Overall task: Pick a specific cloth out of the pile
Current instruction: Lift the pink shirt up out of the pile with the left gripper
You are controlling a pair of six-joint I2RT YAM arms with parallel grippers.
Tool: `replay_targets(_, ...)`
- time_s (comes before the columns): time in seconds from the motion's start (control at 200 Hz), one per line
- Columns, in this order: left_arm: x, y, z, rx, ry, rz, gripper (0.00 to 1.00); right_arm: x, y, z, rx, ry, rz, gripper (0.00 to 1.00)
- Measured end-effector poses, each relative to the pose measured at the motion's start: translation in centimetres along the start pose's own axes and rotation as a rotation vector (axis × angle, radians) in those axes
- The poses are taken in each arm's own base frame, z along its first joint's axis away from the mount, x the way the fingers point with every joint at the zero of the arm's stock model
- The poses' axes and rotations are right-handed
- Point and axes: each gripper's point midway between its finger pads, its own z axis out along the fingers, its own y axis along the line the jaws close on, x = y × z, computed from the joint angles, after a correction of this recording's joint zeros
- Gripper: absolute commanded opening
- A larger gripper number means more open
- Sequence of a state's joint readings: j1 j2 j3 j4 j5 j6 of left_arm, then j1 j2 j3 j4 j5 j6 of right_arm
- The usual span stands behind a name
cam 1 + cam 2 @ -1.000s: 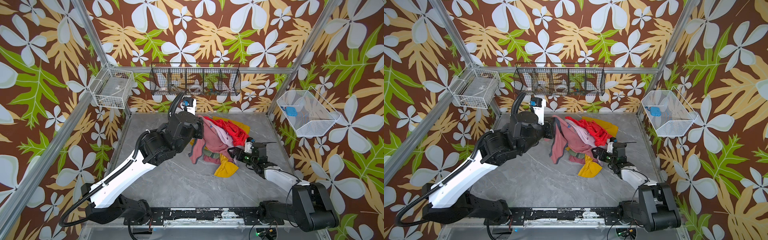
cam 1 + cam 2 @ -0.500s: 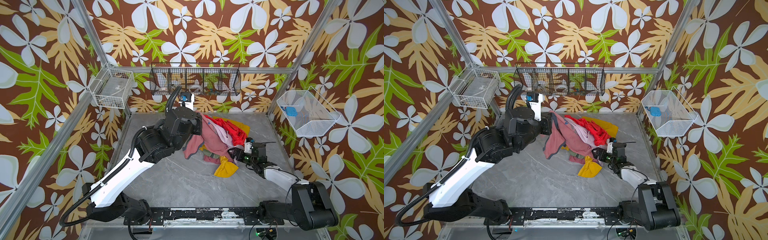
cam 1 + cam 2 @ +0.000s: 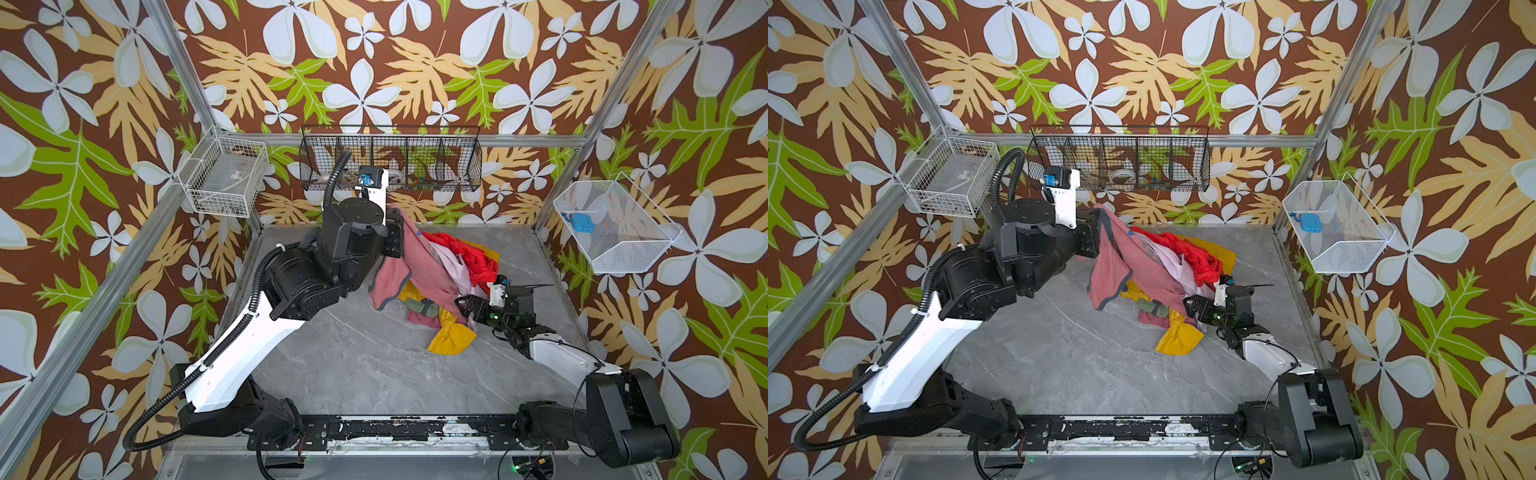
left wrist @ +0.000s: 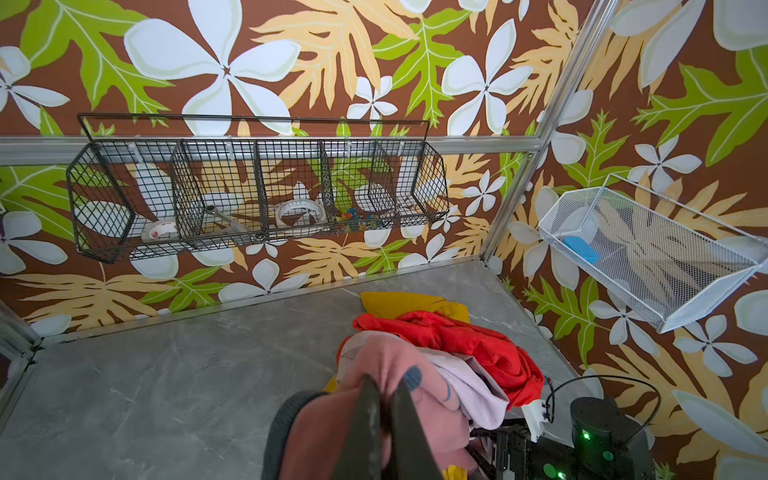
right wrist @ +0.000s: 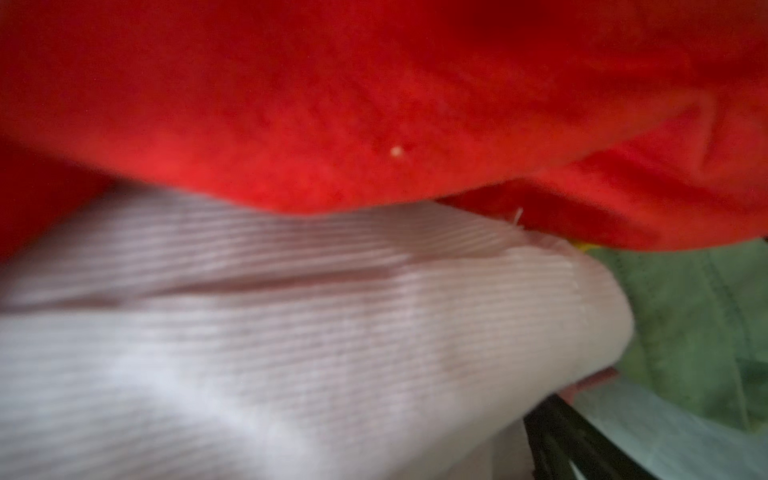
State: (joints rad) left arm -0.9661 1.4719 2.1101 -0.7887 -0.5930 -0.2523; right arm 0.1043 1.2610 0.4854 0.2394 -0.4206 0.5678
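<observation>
Left wrist view: my left gripper (image 4: pixel 384 384), pinching a fold of the pink cloth (image 4: pixel 376 353), has drawn it higher and farther from the pile (image 3: pixel 478 257) than a second ago, its tail still draped there, while my right gripper (image 3: pixel 465 309), spread, leans on the pile's near edge, so separation looks close.

- Soft matt jersey in the salmon-pink cloth (image 3: pixel 424 266), darker ribbed trim
- Fine ribbed knit, matt, on the lilac garment (image 5: pixel 291 332)
- Fuzzy nap up close on the red garment (image 5: pixel 374 104)
- Smooth marble-look tabletop (image 3: pixel 353 365) with a dull gloss
- Black-coated metal wire in the long basket (image 4: pixel 257 187)
- White-painted fine metal mesh in the side basket (image 4: pixel 665 257)
- Brushed bare metal on the frame rails (image 3: pixel 532 141)
- Glossy white and matt black plastic on the arm shells (image 3: pixel 245 349)
</observation>
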Motion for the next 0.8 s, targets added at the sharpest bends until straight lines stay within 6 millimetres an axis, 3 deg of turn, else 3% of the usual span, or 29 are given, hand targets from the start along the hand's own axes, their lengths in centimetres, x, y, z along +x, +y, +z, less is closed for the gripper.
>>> replay_targets(0.22,0.9,0.9,1.0,-0.034,0.021,0.01,0.0,-0.7,1.6,-0.8,-0.063,-0.017,-0.017,1.0)
replay_targets(0.41,3.8,2.1,3.5,-0.066,0.09,0.002,0.0,-1.7,3.6,-1.8,-0.132,-0.039,-0.052,1.0)
replay_targets(0.541,5.9,2.6,4.3,-0.09,0.133,0.001,0.0,-1.4,3.9,-2.0,-0.144,-0.024,-0.066,1.0)
replay_targets(0.801,3.7,3.4,1.9,-0.073,0.079,-0.064,0.0,-0.9,2.9,-1.1,-0.108,0.015,-0.08,0.94)
